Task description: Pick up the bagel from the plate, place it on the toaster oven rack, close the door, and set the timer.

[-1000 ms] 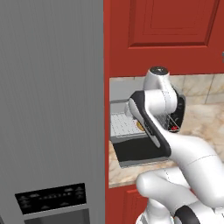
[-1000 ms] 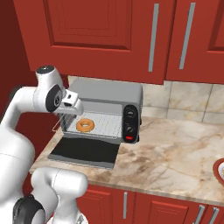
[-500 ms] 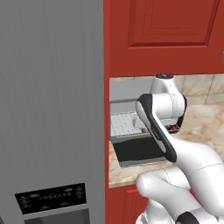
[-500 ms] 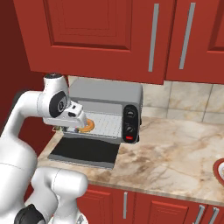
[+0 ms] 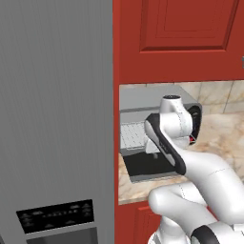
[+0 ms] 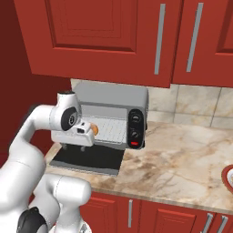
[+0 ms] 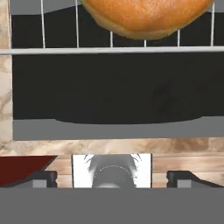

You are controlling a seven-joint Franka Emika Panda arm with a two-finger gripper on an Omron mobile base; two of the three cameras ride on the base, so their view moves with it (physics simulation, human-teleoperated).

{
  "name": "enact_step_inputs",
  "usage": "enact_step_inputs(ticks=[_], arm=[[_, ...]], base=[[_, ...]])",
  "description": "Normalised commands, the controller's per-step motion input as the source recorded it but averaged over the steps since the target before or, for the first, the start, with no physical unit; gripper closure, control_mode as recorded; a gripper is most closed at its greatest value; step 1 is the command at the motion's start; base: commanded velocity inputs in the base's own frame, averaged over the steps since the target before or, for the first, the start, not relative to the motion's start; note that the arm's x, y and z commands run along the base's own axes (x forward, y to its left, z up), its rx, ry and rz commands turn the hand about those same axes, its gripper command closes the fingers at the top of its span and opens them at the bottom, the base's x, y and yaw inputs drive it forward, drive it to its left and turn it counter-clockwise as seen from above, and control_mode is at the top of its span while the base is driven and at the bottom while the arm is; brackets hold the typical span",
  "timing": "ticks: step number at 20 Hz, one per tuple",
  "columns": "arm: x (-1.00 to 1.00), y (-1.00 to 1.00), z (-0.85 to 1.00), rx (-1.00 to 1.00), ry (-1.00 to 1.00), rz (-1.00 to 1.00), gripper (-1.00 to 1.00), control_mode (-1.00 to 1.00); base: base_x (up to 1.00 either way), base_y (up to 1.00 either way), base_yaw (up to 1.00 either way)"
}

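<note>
**Bagel on the rack, fingers spread wide and empty**

Left base view: my arm hides most of the grey toaster oven [image 5: 143, 102]; I see the toaster oven rack [image 5: 132, 135] inside and the door [image 5: 145, 164] folded down flat near the worktop's [image 5: 224, 136] front edge.

Right base view: the bagel [image 6: 94, 129] peeks out just beside the hand, on the rack.

Hand view: the bagel [image 7: 146, 15] lies on the rack wires, the door [image 7: 113, 94] below it. My fingers [image 7: 114, 178] stand wide apart, holding nothing.
</note>
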Motion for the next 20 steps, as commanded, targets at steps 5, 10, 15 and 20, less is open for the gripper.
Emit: enact_step_inputs(ticks=[5,10,15,20], arm=[[0.23,0.00,-0.58,0.00,0.06,0.00,-1.00,-1.00],[0.42,0.00,-0.22,0.01,-0.02,0.00,-1.00,-1.00],[0.60,0.01,0.00,0.06,-0.12,0.00,-1.00,-1.00],[0.72,0.03,0.00,0.07,-0.09,0.00,-1.00,-1.00]], base=[[0.00,0.00,0.00],[0.00,0.00,0.00],[0.00,0.00,0.00],[0.00,0.00,0.00]])
